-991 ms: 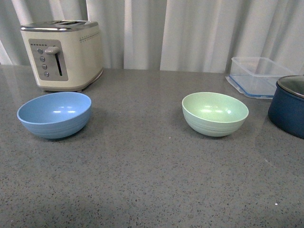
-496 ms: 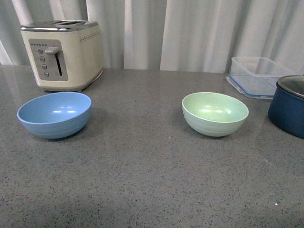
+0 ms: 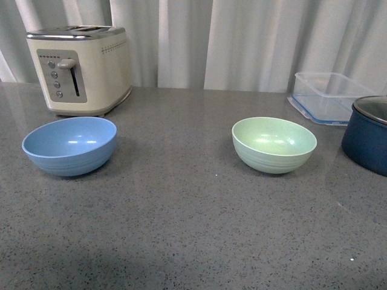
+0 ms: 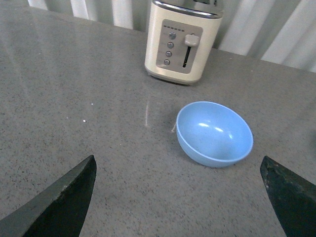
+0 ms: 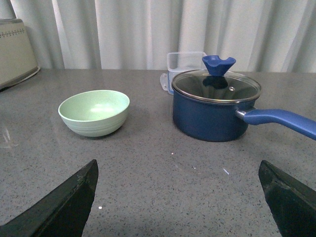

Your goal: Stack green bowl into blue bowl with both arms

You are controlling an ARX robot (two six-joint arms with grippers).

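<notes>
Nothing is shifting since the earlier frames; both bowls are sitting where they were.

Front view: the pale mint-green round plastic bowl [image 3: 274, 144] is resting on the grey speckled counter [image 3: 181, 229] at 3 o'clock of the light sky-blue round matte bowl [image 3: 69, 145], well apart (neither arm is showing). The cream boxy toaster [image 3: 78, 69] is standing at 12 o'clock of the blue bowl.

Left wrist view: the left gripper [image 4: 180, 207] is holding its jaws wide, with the blue bowl [image 4: 215, 133] lying ahead, untouched.

Right wrist view: the right gripper [image 5: 177, 207] is also gaping wide, with the green bowl [image 5: 94, 112] sitting ahead beside the dark navy lidded saucepan [image 5: 215, 106].
</notes>
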